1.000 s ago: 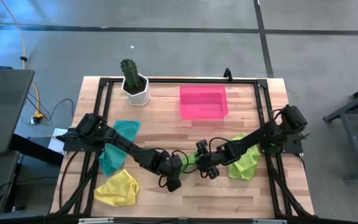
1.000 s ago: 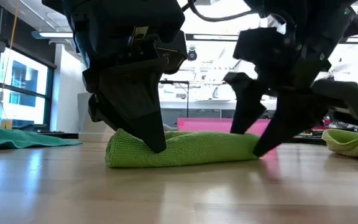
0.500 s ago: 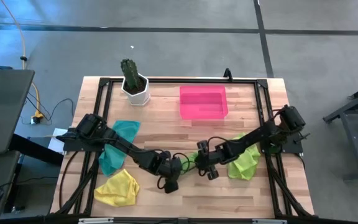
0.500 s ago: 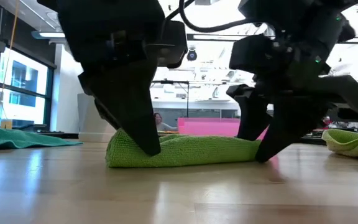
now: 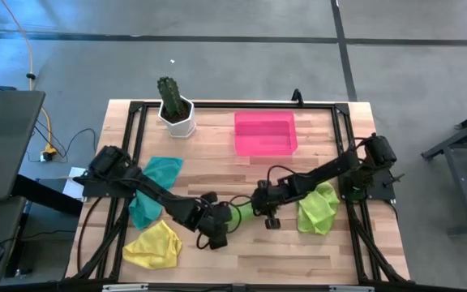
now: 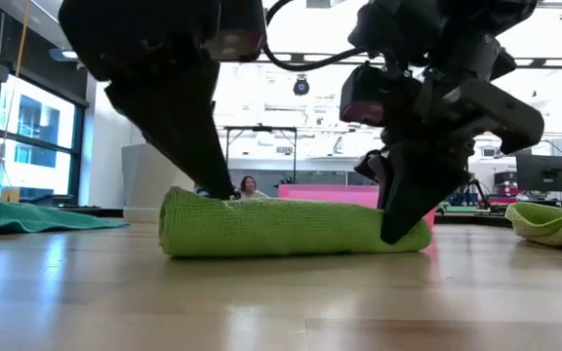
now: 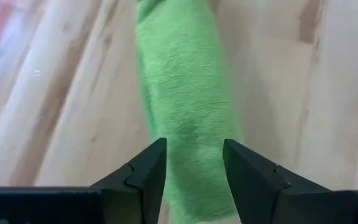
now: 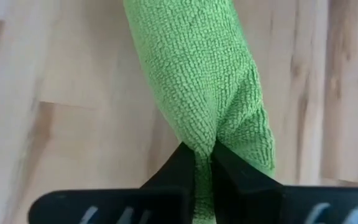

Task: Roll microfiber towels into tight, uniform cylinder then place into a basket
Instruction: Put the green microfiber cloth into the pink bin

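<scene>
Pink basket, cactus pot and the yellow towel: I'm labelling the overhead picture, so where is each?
Basket (image 5: 265, 144): high view, on its near rim.
Cactus pot (image 5: 178, 122): high view, on the white pot's wall beside the plant.
Yellow towel (image 5: 153, 246): high view, on the middle of the crumpled cloth.

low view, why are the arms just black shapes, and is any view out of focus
Low view: bright room lights and windows behind backlight both arms into silhouettes, with glare on the table. Left wrist view: the rolled green towel and the wood look soft. Right wrist view: the towel's weave is crisp at the right claw.
</scene>
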Motion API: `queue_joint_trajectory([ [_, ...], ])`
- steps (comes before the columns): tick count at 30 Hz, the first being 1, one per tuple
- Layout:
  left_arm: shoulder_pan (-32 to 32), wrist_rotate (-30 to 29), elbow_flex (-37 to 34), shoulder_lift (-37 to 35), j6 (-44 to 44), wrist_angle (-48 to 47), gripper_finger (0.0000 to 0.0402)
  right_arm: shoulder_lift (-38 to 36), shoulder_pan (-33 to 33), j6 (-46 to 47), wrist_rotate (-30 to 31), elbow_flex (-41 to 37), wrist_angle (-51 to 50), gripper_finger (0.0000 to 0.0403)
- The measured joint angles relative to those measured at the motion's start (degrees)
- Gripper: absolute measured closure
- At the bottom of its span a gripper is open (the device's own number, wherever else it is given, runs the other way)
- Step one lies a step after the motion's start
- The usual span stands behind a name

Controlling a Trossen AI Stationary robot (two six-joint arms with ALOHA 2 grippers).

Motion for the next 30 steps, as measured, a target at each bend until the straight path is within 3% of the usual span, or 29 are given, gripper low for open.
queue_joint_trajectory([
  [13,-0.66,-4.01,0.2,-0.95,6.39,7.05,0.024,0.26,-7.07,7.84,-18.13,-0.24,0.62,0.0392],
  [22,-0.24,-7.68,0.2,2.3,17.34,15.83,0.0206,0.35,-8.9,9.79,-22.05,-0.31,1.09,0.0391],
  [30,3.15,-6.27,0.24,6.06,16.21,17.35,0.0197,0.32,-8.92,10.84,-22.03,-0.31,1.2,0.0391],
])
